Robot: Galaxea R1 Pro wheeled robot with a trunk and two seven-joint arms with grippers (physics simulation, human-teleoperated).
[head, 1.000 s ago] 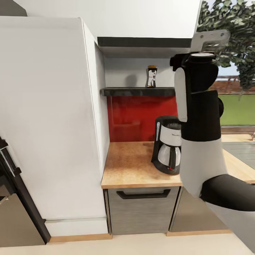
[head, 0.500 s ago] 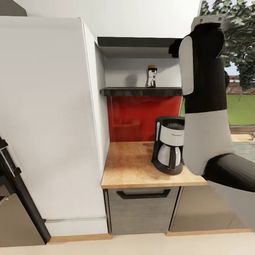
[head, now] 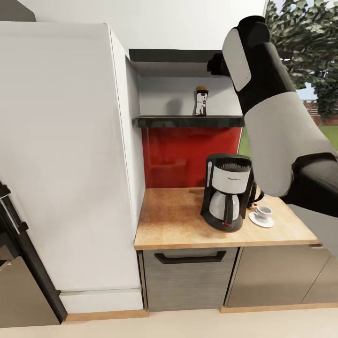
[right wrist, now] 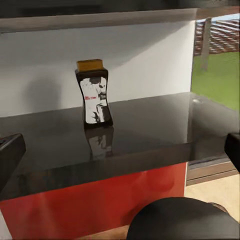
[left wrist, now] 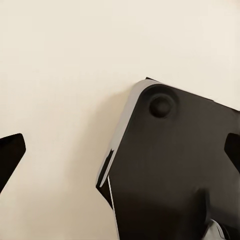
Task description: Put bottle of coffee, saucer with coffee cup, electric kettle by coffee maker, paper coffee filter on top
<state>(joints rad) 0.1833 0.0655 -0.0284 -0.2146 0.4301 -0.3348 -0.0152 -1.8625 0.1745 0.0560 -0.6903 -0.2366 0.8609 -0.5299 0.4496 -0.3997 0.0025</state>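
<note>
Right gripper (right wrist: 120,150), fingers apart, faces the bottle (right wrist: 93,92) standing on the shelf (right wrist: 140,135). Below, the coffee maker (head: 226,191) stands left of the cup (head: 263,212) on its saucer (head: 261,220).

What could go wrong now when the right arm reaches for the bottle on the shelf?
1. The bottle stands tall and narrow on the glossy shelf; a nudge from the end effector might tip it.
2. The maker and the cup on its saucer sit right under the shelf, so a dropped bottle could hit them.

The right arm (head: 272,117) hides the kitchen shelf's (head: 188,122) right end and the table's (head: 188,220) far right corner.
</note>
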